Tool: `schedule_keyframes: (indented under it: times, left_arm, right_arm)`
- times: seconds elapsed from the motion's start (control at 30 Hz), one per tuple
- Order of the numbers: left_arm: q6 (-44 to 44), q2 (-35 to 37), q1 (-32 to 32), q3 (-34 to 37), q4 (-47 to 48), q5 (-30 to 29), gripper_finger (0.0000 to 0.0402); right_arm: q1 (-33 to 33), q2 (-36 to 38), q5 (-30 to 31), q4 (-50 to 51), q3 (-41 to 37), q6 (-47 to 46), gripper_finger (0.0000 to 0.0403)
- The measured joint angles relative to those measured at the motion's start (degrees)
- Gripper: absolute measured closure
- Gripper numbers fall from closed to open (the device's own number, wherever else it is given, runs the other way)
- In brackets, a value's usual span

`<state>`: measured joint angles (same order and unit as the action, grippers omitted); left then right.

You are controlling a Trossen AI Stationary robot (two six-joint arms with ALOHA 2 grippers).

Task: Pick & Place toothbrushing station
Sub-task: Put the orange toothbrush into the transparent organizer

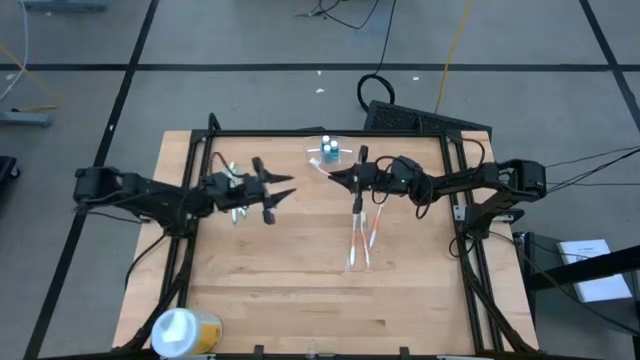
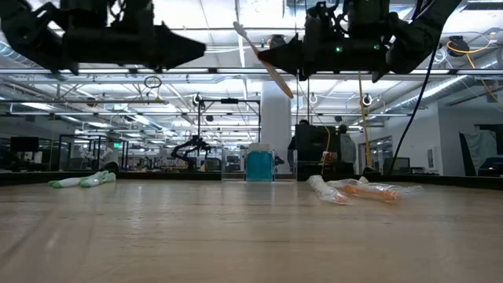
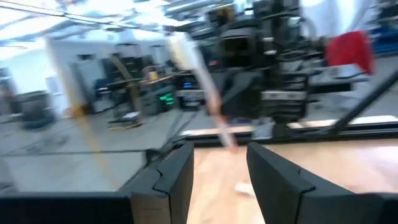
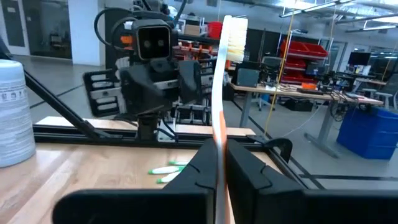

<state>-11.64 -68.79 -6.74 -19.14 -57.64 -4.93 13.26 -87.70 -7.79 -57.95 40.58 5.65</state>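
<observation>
High view: toothbrushing station (image 1: pixel 330 152) seemingly just beyond right fingers (image 1: pixel 340 179).

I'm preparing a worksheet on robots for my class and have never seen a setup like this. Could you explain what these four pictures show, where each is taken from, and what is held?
Two dark robot arms work over a pale wooden table. One picture looks straight down, one looks level along the tabletop, and two come from cameras on the arms' wrists.

The right gripper is shut on a white-and-orange toothbrush, held up in the air. The left gripper is open, empty and also raised, facing it.

On the table lie two green-and-white toothbrushes, some clear-wrapped orange toothbrushes and, at the far edge, a small clear plastic holder with blue inside. A round white-and-yellow tub stands at a near corner.
</observation>
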Motion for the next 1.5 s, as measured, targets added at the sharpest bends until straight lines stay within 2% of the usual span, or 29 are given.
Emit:
schedule_keyframes:
  times: [0.13,0.3,0.43,1.0,1.5]
  left_arm:
    - [1.0,-6.8,0.0,-6.9,-1.5,4.9,0.0245]
    - [2.8,-14.7,-0.2,-15.7,-1.1,5.1,0.0245]
    - [2.9,-17.8,-1.1,-19.6,-2.0,6.8,0.0245]
    - [3.5,-18.3,-2.3,-20.5,-3.0,6.4,0.0245]
    - [13.6,-18.3,-3.9,-20.9,-1.8,7.3,0.0245]
  right_arm:
    - [-0.7,0.0,0.0,-0.3,0.0,0.0,0.0397]
    - [-1.7,0.0,0.2,-0.8,0.0,1.1,0.0397]
    - [-1.8,0.1,0.6,-1.8,0.0,1.1,0.0398]
    - [-2.0,0.0,0.1,-1.5,0.0,2.7,0.0402]
    - [-2.1,0.0,0.3,-1.4,0.1,2.5,0.0402]
